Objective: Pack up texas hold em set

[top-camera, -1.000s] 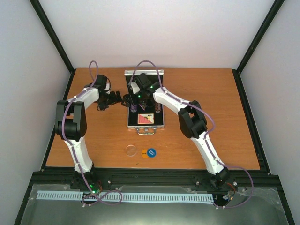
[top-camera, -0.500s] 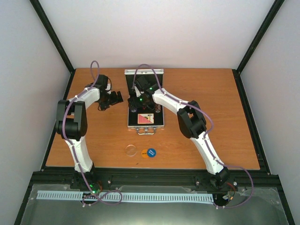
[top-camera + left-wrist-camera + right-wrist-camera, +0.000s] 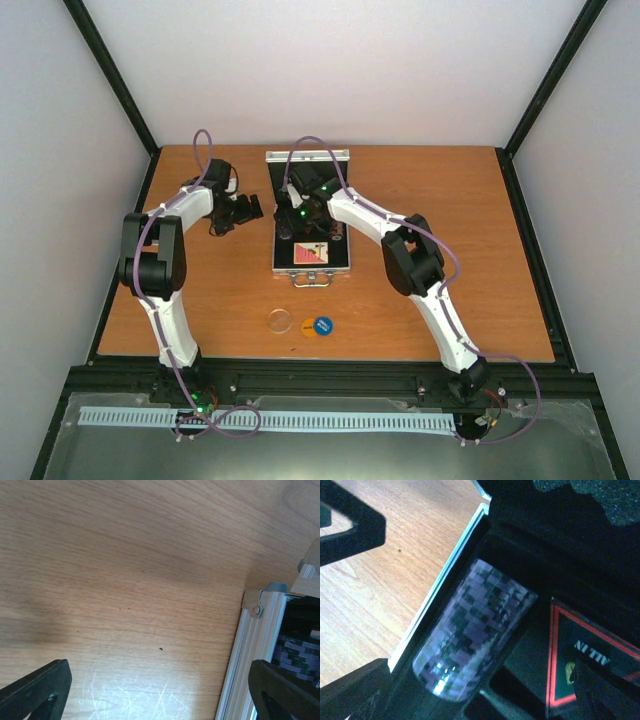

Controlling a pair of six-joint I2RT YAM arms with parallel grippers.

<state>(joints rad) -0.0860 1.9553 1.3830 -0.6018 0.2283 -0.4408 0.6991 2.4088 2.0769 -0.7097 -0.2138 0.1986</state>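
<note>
The silver case [image 3: 344, 262] lies open at the table's back middle, its lid standing up behind. The red card deck [image 3: 311, 253] lies in its near part. My right gripper [image 3: 300, 214] hovers open and empty over the case's left side. In the right wrist view a purple chip stack [image 3: 475, 630] lies in the left slot between its fingertips [image 3: 350, 692], beside a red-edged black triangle [image 3: 585, 655]. My left gripper [image 3: 247, 208] is open and empty over bare table just left of the case [image 3: 255, 645]. The clear disc [image 3: 280, 321], orange disc [image 3: 308, 326] and blue disc [image 3: 323, 325] lie on the table in front.
The case handle [image 3: 310, 279] sticks out toward the discs. More chips [image 3: 295, 652] show inside the case wall in the left wrist view. A black frame rail [image 3: 120, 260] bounds the table on the left.
My right gripper has shifted slightly right and toward the front over the case. My left gripper has stayed just left of the case's left wall.
</note>
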